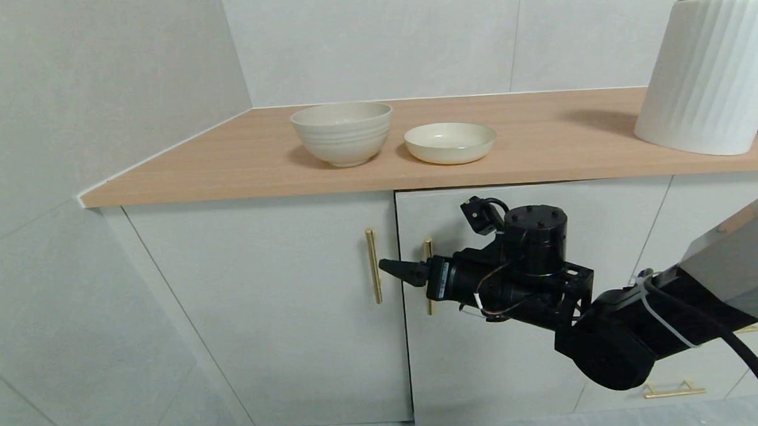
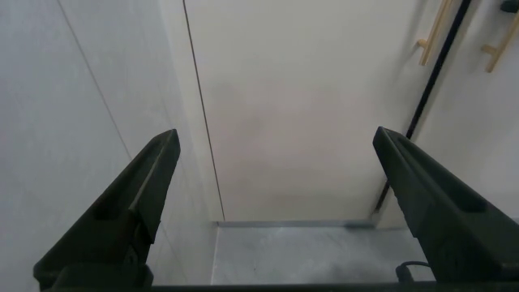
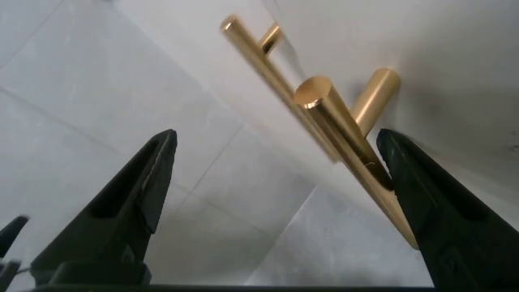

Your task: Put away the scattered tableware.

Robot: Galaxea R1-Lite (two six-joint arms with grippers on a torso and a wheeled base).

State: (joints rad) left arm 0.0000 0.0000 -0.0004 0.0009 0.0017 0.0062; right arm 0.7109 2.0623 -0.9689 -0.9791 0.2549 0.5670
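The right gripper point(image 1: 390, 268) has its fingers spread wide, holding nothing, and in its wrist view the gold right door handle point(image 3: 349, 138) runs slantwise between them. I cannot tell whether the fingers already straddle the bar or stop just short of it. The left door handle point(image 1: 373, 265) stands just beside the right door handle, across the seam between the doors. The left gripper point(image 2: 276, 138) is also spread and empty, low down and well apart from that handle. The tableware sits above the handle on the countertop point(image 1: 541, 150): a deep bowl point(image 1: 342, 133) up and towards the left door, and a shallow dish point(image 1: 450, 142) almost directly above. A white ribbed container point(image 1: 708, 75) stands far off along the counter. The likely step is opening the right door point(image 1: 523, 372). If the fingers close too shallow they could slide off the round bar. Closing off-line could also catch the neighbouring handle. A pull not matched to the hinge arc could strain the grip or swing the door into the arm.
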